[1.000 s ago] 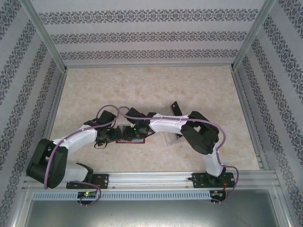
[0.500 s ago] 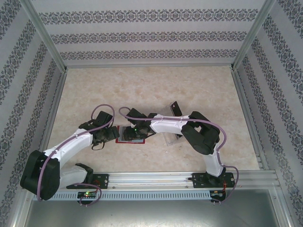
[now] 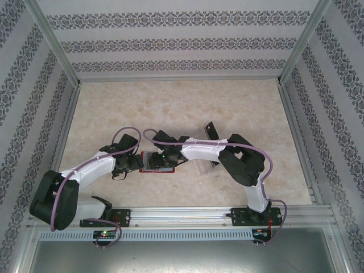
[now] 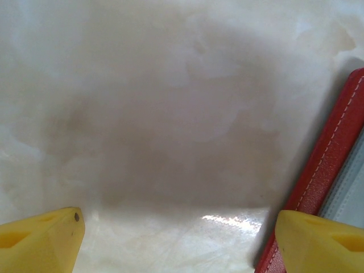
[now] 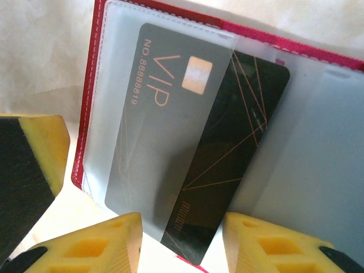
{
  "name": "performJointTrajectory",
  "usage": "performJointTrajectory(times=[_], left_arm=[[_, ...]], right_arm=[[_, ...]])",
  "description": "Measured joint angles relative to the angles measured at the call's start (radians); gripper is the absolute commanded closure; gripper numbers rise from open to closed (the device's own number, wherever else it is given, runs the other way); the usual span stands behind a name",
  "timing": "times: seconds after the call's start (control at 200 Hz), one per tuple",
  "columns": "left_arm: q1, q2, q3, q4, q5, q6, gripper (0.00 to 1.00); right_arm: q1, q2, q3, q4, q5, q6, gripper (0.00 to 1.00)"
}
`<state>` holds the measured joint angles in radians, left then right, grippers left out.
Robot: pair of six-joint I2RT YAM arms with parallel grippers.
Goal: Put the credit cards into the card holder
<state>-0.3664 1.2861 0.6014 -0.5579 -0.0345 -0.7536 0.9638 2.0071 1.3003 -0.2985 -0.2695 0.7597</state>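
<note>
**Card half under the pocket sheet, right tool over its near end**

The right wrist view gives the detail. The card holder (image 5: 92,85) lies open on the desk (image 5: 40,51), its red stitched border along the left and top. A dark credit card (image 5: 242,131) lies on its inner face. A translucent pocket sheet covers the card's left strip, with the "VIP" lettering and the chip, and the right strip with thin gold lines is bare. The card's long axis runs steeply from upper right to lower left, and the lettering reads along it. Its near end lies between the yellow fingertips of the right tool (image 5: 182,230). I cannot tell whether they pinch its edges or only flank it.

The left wrist view adds the other side. The left tool (image 4: 179,242) is released, its fingers wide apart over bare desk, and the right finger is just beside the wallet's red edge.

From above, both tools meet at the holder near the middle of the desk. The right wrist hides most of it, leaving a red strip along its near side. A clear tray (image 3: 203,168) sits partly under the right arm, and a dark rectangular piece (image 3: 211,129) juts out beyond that arm. Patterned walls enclose the desk.
</note>
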Motion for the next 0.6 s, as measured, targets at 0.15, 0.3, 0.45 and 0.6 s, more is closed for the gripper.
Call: performJointTrajectory(times=[0.15,0.3,0.45,0.6], left_arm=[[0.0,0.0,0.001,0.015,0.008,0.025,0.12],[0.0,0.001,0.024,0.019,0.035,0.061,0.1],[0.006,0.027,0.089,0.019,0.065,0.101,0.08],[0.025,0.05,0.13,0.02,0.116,0.146,0.08]], right_arm=[[-0.007,0.0,0.0,-0.005,0.0,-0.007,0.56],[-0.023,-0.009,-0.012,-0.008,0.0,-0.011,0.56],[-0.039,-0.02,-0.027,-0.012,0.0,-0.026,0.56],[-0.046,-0.03,-0.038,-0.016,0.0,-0.034,0.56]])
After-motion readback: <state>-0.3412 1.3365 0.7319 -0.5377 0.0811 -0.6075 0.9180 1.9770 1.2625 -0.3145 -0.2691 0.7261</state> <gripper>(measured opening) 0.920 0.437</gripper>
